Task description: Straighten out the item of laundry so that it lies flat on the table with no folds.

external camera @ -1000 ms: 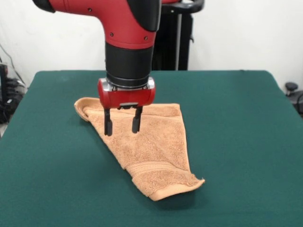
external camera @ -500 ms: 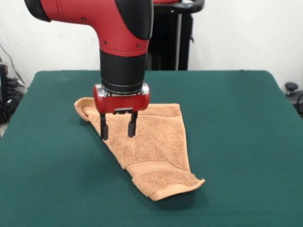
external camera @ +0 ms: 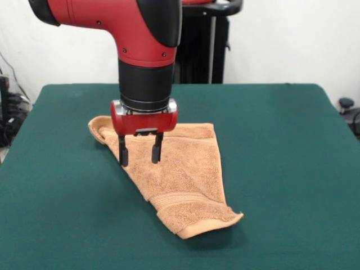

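The orange towel (external camera: 180,180) lies folded into a rough triangle on the green table (external camera: 281,146), and the gripper (external camera: 139,156) hangs over its left edge, fingers (external camera: 122,154) spread apart and holding nothing.

We see table (external camera: 281,146): wide, dark green felt-like top, filling most of view. Lying directly on it, left of centre: orange-tan terry towel (external camera: 180,174), roughly triangular outline. We note woven band near its hemmed near end, that end's corner lifted slightly off cloth. Far-left corner of towel looks curled over. Green top shows on all sides of towel.
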Robot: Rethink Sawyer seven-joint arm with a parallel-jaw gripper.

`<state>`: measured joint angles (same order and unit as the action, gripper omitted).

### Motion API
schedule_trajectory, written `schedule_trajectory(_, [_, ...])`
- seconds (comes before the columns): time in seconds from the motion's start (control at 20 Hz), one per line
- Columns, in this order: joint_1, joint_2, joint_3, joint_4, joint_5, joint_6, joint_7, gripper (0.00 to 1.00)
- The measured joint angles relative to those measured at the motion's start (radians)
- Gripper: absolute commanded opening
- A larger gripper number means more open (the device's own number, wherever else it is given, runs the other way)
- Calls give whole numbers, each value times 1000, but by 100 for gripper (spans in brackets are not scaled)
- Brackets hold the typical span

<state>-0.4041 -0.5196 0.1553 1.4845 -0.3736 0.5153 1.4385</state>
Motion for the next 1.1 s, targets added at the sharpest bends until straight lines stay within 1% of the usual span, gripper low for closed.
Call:
schedule_trajectory(0.45, [-30, -17, 3, 14, 0, -15, 0, 100])
schedule_trajectory(1.1, [-34, -74, 3, 61, 0, -19, 0, 100])
